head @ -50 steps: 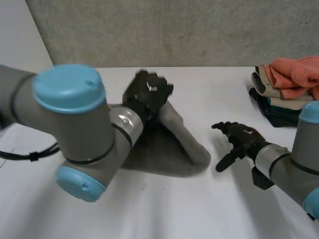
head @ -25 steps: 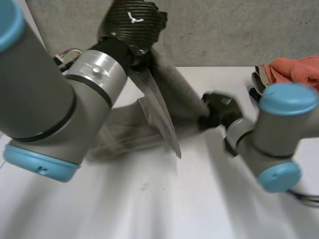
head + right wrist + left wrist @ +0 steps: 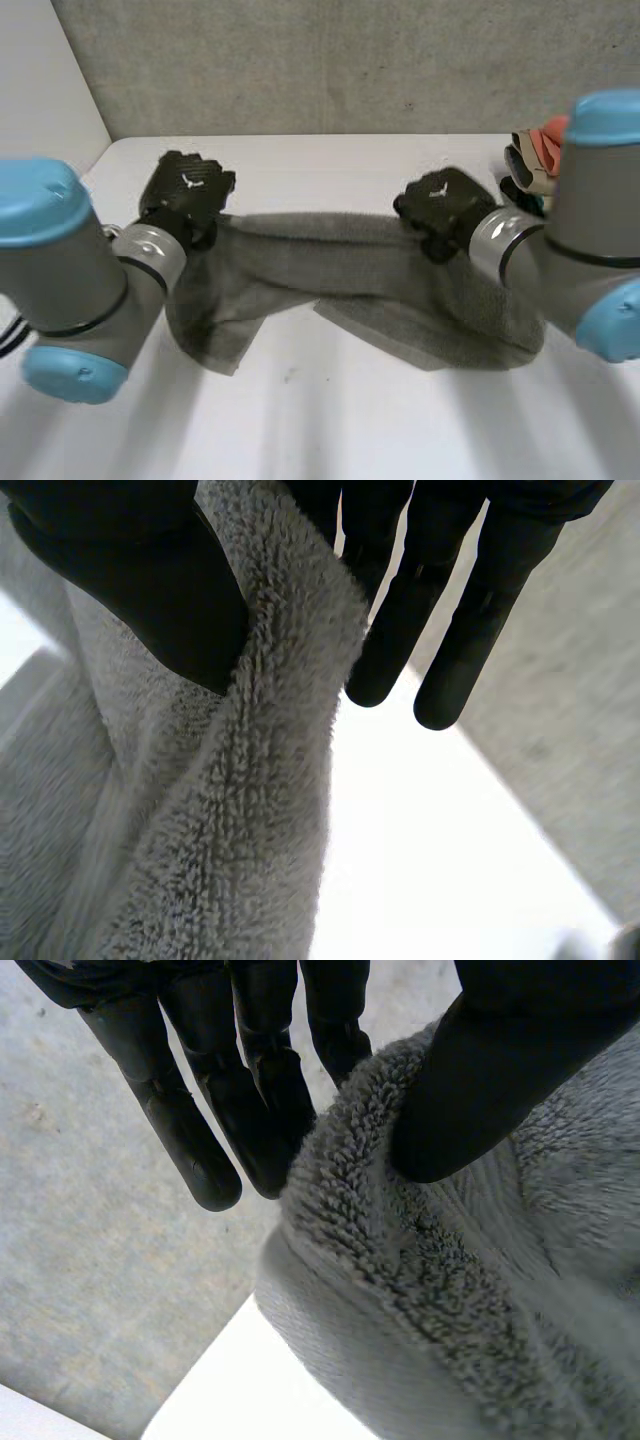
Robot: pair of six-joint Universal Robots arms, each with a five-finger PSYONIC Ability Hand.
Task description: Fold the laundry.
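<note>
Currently, towel (image 3: 350,270): grey, shaggy terry; stretched across mid-frame, lower part draped in loose folds on white table (image 3: 330,430).
Left hand (image 3: 185,190): towel's left upper end is pinched between thumb and fingers.
Right hand (image 3: 440,205): right upper end is pinched likewise.
Folded pile (image 3: 525,165): seen at right edge.

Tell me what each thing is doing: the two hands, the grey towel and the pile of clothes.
left hand: shut, thumb and fingers pinching the top edge of the grey towel at one end.
right hand: shut, pinching the same edge at the other end.
grey towel: unfolded, stretched between the hands, lower part sagging crumpled onto the table.
pile of clothes: folded, stacked at the table's far right side, untouched.
</note>
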